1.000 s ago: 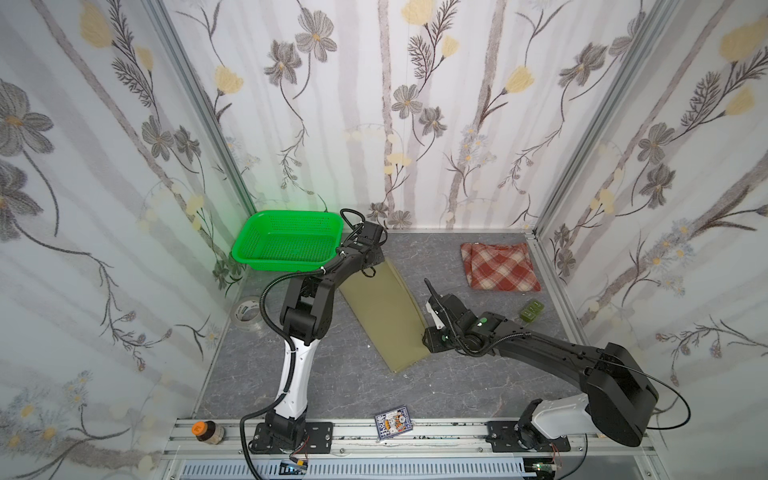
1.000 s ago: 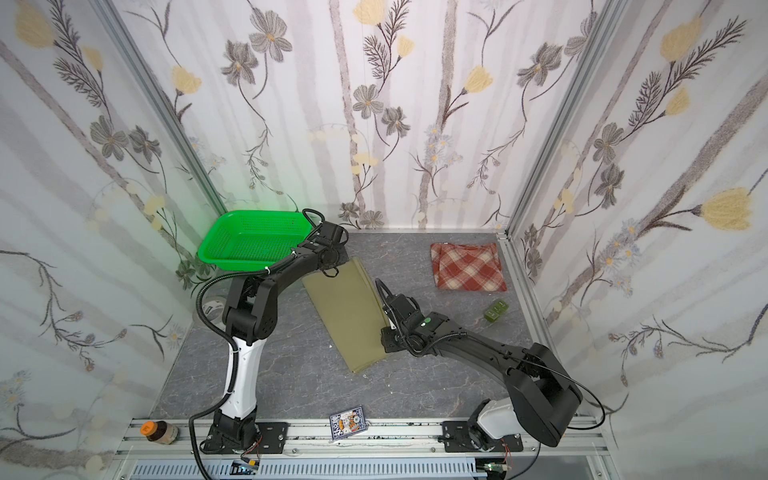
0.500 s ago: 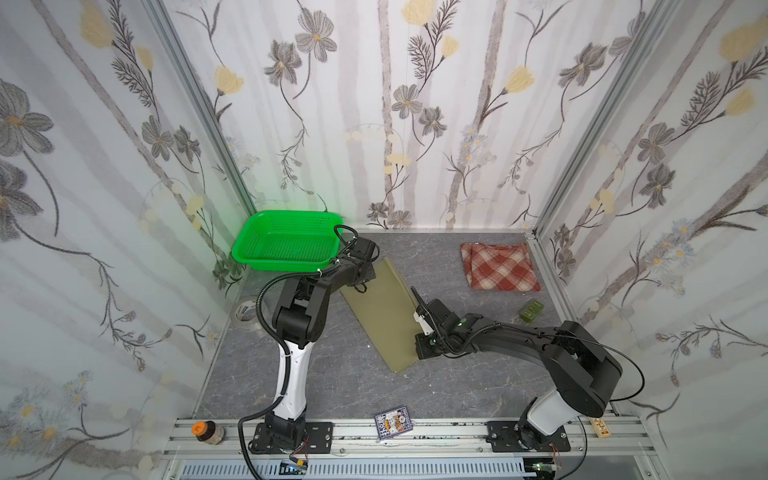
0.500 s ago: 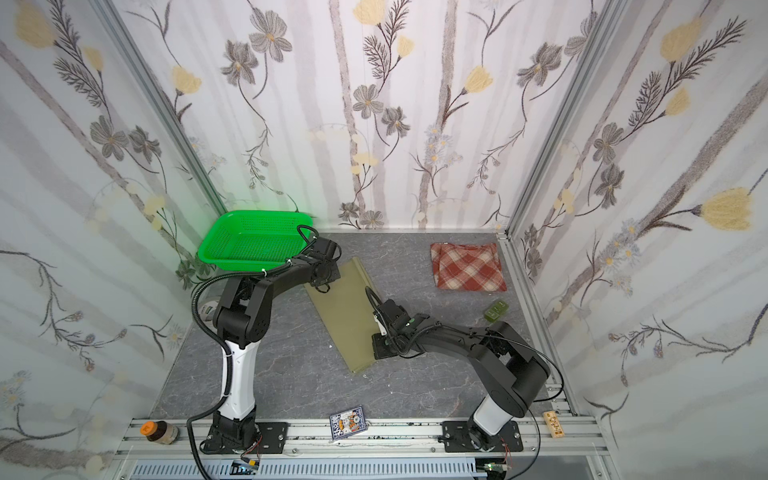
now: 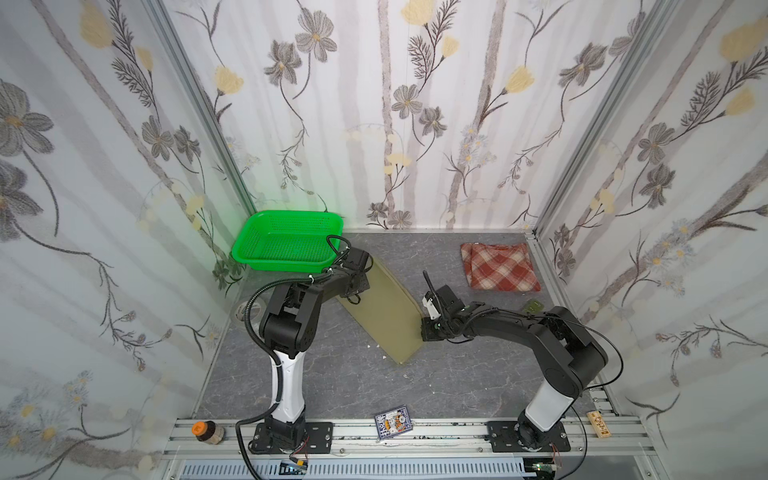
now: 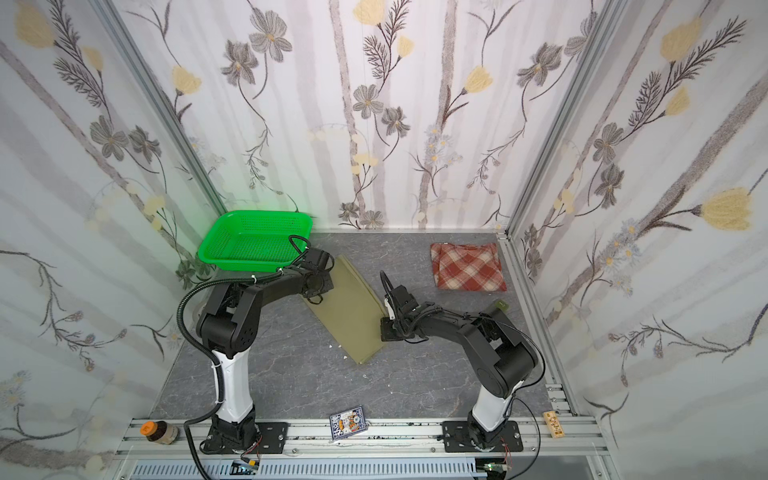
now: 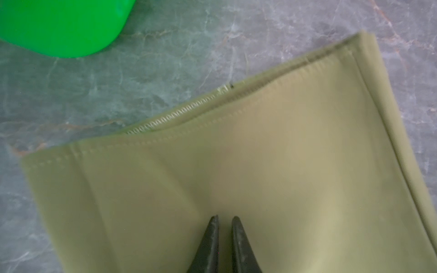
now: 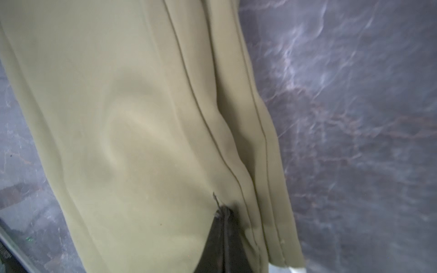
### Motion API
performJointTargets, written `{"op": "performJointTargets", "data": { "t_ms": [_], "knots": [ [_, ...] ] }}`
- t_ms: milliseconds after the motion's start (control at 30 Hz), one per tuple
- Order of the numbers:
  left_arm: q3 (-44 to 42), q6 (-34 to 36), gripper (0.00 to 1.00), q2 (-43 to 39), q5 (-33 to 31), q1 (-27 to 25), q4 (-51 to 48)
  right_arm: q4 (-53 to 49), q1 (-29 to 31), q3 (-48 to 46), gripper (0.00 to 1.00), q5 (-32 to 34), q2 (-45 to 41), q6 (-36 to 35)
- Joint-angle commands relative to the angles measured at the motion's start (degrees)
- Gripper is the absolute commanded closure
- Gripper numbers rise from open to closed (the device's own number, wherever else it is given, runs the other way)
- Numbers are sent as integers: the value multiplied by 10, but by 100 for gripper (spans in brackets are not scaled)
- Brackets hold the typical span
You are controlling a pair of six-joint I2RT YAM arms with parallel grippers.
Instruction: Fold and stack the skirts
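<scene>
In both top views the plain khaki-olive cloth skirt [image 5: 382, 307] lies flat as a long strip on the grey marbled counter [image 5: 478, 374]. The folded red-and-cream plaid skirt [image 5: 503, 268] is well apart, near the back right corner.

Left wrist view: the left fingers [image 7: 212, 234] rest on the khaki cloth, nearly closed; I cannot tell if they pinch it.

Right wrist view: the right fingers [image 8: 220, 236] are closed, pinching its puckered edge.

a robot test cell in a lab is shown: a grey marbled tabletop [image 5: 457, 374] is boxed in by panels [image 5: 415, 104] papered with flowers and held by aluminium posts [image 5: 206, 114]. the left arm [image 5: 286, 328] and the right arm [image 5: 561, 349] are bolted to a slotted aluminium rail [image 5: 440, 430], and a cable duct [image 5: 374, 471] is run along the front.
</scene>
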Motion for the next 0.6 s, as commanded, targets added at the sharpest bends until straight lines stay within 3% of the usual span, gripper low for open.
{"op": "performJointTargets", "data": {
  "t_ms": [0,267,567],
  "knots": [
    [-35,-20,85,-27,13,-1,10,-69,-22,14,100,104,26,-26],
    [-126,-41,84,-109,20,-9,17,-95,-91,67,100,132,40,-60],
    [-120,-10,81,-145,23,-4,16,-121,-22,58,100,95,-85,-22]
  ]
}}
